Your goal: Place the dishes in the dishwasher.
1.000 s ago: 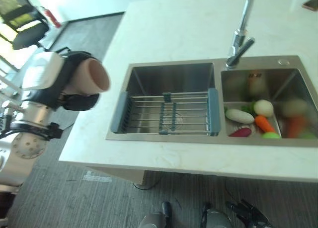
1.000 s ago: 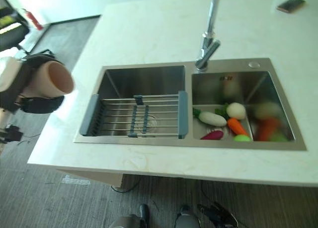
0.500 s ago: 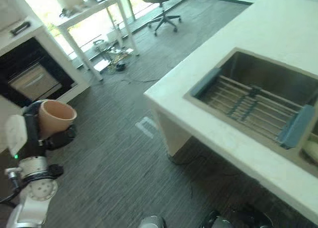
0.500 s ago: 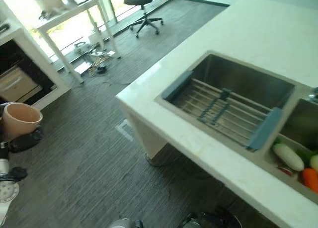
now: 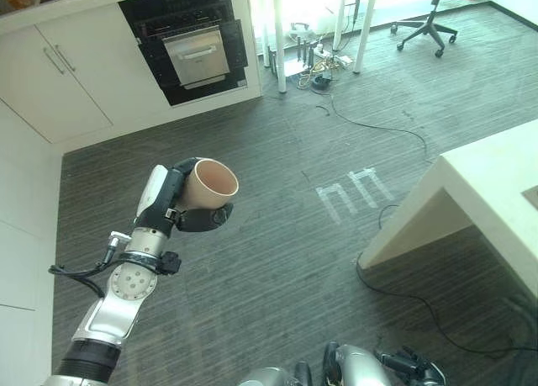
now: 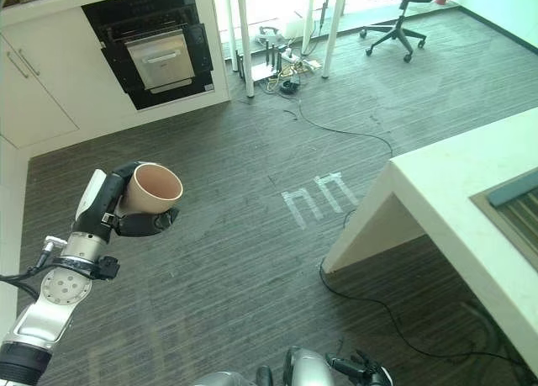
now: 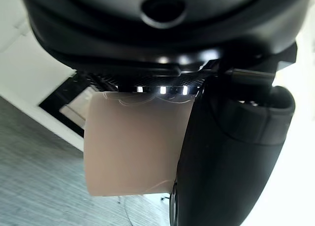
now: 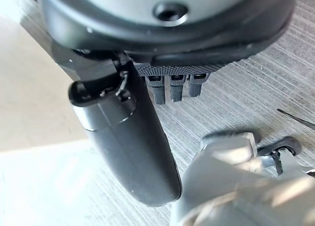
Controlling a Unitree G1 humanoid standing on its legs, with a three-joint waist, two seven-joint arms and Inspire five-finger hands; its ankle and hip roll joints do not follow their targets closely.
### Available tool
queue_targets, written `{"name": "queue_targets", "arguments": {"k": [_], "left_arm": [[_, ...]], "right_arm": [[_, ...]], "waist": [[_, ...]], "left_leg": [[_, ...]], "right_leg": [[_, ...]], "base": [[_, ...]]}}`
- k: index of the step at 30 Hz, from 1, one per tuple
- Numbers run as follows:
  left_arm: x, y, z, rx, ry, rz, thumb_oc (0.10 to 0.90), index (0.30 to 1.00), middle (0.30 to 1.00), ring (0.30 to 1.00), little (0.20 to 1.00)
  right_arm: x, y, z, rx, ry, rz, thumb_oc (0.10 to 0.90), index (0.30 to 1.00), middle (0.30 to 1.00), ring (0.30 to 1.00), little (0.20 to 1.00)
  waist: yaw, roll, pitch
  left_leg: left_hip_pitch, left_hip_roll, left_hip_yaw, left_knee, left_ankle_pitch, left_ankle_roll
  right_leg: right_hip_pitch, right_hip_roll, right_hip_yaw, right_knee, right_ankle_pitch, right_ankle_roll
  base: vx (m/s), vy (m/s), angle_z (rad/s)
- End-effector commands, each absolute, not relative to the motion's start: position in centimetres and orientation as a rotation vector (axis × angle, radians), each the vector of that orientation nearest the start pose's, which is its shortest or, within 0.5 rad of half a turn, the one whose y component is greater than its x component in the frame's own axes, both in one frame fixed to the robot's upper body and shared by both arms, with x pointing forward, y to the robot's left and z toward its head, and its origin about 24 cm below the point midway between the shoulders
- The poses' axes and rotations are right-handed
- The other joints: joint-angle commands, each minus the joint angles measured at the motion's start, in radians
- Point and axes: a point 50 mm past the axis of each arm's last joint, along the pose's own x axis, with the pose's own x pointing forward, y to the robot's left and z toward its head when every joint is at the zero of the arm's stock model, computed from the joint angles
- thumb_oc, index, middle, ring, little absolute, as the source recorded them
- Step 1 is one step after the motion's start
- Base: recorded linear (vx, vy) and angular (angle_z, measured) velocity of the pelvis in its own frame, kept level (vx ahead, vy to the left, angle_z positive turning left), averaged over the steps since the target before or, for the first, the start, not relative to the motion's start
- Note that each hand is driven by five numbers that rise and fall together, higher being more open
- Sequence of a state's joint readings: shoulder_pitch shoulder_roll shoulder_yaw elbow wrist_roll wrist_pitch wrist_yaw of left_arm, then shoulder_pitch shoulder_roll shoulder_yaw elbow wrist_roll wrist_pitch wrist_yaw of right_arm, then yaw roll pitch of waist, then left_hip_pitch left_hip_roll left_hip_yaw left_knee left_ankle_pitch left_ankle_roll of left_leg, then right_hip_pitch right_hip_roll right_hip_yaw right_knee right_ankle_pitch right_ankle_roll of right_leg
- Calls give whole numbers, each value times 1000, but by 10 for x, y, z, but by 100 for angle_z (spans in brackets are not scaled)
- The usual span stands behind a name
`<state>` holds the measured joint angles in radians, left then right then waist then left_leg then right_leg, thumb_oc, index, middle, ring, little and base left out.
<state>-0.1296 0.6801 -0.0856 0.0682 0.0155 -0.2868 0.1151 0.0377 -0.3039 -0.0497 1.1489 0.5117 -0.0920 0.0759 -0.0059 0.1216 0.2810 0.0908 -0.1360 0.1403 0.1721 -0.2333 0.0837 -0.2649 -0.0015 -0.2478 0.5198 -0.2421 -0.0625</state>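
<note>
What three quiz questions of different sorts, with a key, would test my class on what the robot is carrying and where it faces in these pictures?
1. True or false: the left hand holds the cup with its opening turned down toward the floor.
2. Multiple choice: which stands nearest the built-in appliance with the dark door? A) white cabinet doors B) office chair C) white counter
3. Fill in: the cup is ___ in colour.

Key
1. False: it is carried with its opening upward and tilted, fingers curled round its side.
2. A
3. Tan or light pinkish-brown

The right hand shows in the right wrist view, holding nothing.
</note>
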Motion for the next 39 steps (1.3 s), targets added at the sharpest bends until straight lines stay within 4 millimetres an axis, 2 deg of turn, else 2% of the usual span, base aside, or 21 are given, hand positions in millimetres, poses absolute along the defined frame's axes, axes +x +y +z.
{"name": "queue_targets", "arguments": {"k": [1, 3, 7, 8, 10, 11, 13, 14, 16, 17, 18, 21, 25, 27, 28, 30, 32, 34, 35, 37, 39], "left_arm": [[271, 220, 199, 722, -747, -99, 400, 300, 300, 300, 300], [270, 220, 201, 719, -759, -99, 400, 300, 300, 300, 300], [270, 220, 204, 673, -788, -76, 400, 300, 300, 300, 300], [270, 219, 204, 661, -795, -67, 400, 300, 300, 300, 300], [272, 216, 206, 645, -809, -64, 400, 300, 300, 300, 300], [272, 215, 207, 643, -809, -66, 400, 300, 300, 300, 300], [273, 216, 207, 643, -806, -77, 400, 300, 300, 300, 300], [276, 218, 208, 653, -799, -69, 400, 300, 300, 300, 300], [276, 221, 206, 653, -790, -50, 400, 300, 300, 300, 300], [274, 226, 203, 644, -777, -17, 400, 300, 300, 300, 300], [273, 227, 200, 637, -772, -8, 400, 300, 300, 300, 300], [269, 228, 190, 634, -761, 19, 400, 300, 300, 300, 300], [266, 231, 184, 639, -751, 33, 400, 300, 300, 300, 300], [264, 232, 181, 659, -747, 42, 400, 300, 300, 300, 300], [262, 233, 177, 677, -740, 39, 400, 300, 300, 300, 300], [258, 232, 178, 691, -752, 14, 400, 300, 300, 300, 300], [260, 231, 187, 716, -781, 28, 400, 300, 300, 300, 300], [262, 234, 192, 744, -780, 55, 400, 300, 300, 300, 300], [264, 237, 196, 743, -789, 83, 400, 300, 300, 300, 300], [265, 243, 204, 774, -817, 141, 400, 300, 300, 300, 300], [265, 247, 213, 808, -835, 186, 400, 300, 300, 300, 300]], "right_arm": [[109, -273, -143, 212, 976, -416, 800, 900, 900, 900, 900], [111, -273, -142, 214, 973, -410, 800, 900, 900, 900, 900], [109, -280, -140, 202, 967, -414, 800, 900, 900, 900, 900], [110, -282, -138, 182, 961, -407, 800, 900, 900, 900, 900], [109, -292, -134, 154, 941, -414, 800, 900, 900, 900, 900], [108, -295, -133, 155, 932, -423, 800, 900, 900, 900, 900], [105, -300, -132, 165, 921, -437, 800, 900, 900, 900, 900], [108, -302, -130, 157, 913, -424, 800, 900, 900, 900, 900], [111, -300, -130, 147, 917, -410, 800, 900, 900, 900, 900], [115, -298, -131, 136, 933, -401, 800, 900, 900, 900, 900], [115, -296, -132, 133, 945, -401, 800, 900, 900, 900, 900], [108, -291, -136, 122, 983, -393, 800, 900, 900, 900, 900], [96, -290, -141, 104, 1033, -387, 800, 900, 900, 900, 900], [93, -289, -142, 104, 1052, -390, 800, 900, 900, 900, 900], [91, -288, -143, 115, 1055, -396, 800, 900, 900, 900, 900], [88, -278, -147, 140, 1051, -402, 800, 900, 900, 900, 900], [87, -270, -148, 177, 1030, -400, 800, 900, 900, 900, 900], [86, -267, -149, 174, 1030, -382, 800, 900, 900, 900, 900], [86, -266, -150, 172, 1026, -371, 800, 900, 900, 900, 900], [88, -267, -149, 183, 1012, -373, 800, 900, 900, 900, 900], [89, -271, -147, 197, 1002, -383, 800, 900, 900, 900, 900]], "waist": [[-24, -64, -17], [-25, -61, -15], [-35, -71, -18], [-34, -76, -18], [-37, -80, -6], [-39, -79, -3], [-41, -82, 3], [-35, -92, 15], [-25, -100, 17], [-5, -98, 14], [2, -93, 12], [17, -62, 0], [15, -54, -16], [24, -56, -26], [40, -60, -34], [40, -54, -44], [9, -41, -32], [2, -33, -27], [-5, -28, -22], [-21, -21, -15], [-32, -17, -4]], "left_leg": [[-89, 96, 35, 128, -117, 8], [-84, 94, 40, 128, -117, 11], [-10, 72, 25, 128, -90, 0], [6, 77, 35, 184, -48, -26], [-95, 110, 45, 468, 52, -87], [-142, 126, 50, 552, 72, -100], [-212, 138, 47, 625, 57, -106], [-282, 102, 52, 574, 29, -69], [-288, 85, 53, 478, 20, -55], [-274, 73, 28, 237, 60, -61], [-271, 75, 11, 149, 87, -71], [-362, 135, -48, 128, 133, -111], [-390, 165, -48, 128, 147, -118], [-368, 147, -60, 128, 128, -108], [-348, 102, -93, 128, 111, -87], [-299, 62, -113, 128, 68, -33], [-238, 17, -140, 128, 20, 35], [-211, 4, -155, 128, 2, 51], [-190, -2, -168, 128, -9, 58], [-167, -14, -203, 128, -24, 56], [-148, -12, -229, 128, -42, 49]], "right_leg": [[129, -91, 27, -220, 50, 178], [115, -81, 41, -220, 53, 174], [144, -64, 53, -220, 40, 121], [158, -67, 41, -220, 28, 101], [190, -56, 38, -220, 9, 57], [199, -48, 38, -220, 5, 46], [223, -36, 58, -220, -12, 43], [228, -31, 87, -220, -7, 46], [239, -27, 108, -220, -17, 51], [261, -26, 116, -220, -42, 60], [273, -22, 120, -220, -53, 61], [309, 16, 137, -220, -89, 60], [349, 13, 150, -220, -117, 68], [365, -4, 153, -220, -130, 78], [391, -24, 159, -220, -130, 90], [449, -33, 134, -200, -52, 110], [285, -73, 140, 243, 124, 168], [206, -75, 141, 394, 171, 167], [144, -53, 146, 418, 156, 151], [91, 20, 147, 275, 101, 135], [82, 27, 126, 66, 88, 126]], "base": [[360, -160, -9], [324, -191, -7], [421, -242, -21], [395, -244, 1], [339, -270, 35], [343, -250, 36], [288, -153, -13], [245, -49, -32], [346, 26, -50], [420, 108, -88], [518, 162, -113], [374, 117, -81], [380, 167, -51], [534, 331, -19], [730, 477, -25], [642, 476, -1], [373, 420, 15], [258, 222, 43], [303, 87, 43], [314, -25, 15], [238, -93, 58]]}}
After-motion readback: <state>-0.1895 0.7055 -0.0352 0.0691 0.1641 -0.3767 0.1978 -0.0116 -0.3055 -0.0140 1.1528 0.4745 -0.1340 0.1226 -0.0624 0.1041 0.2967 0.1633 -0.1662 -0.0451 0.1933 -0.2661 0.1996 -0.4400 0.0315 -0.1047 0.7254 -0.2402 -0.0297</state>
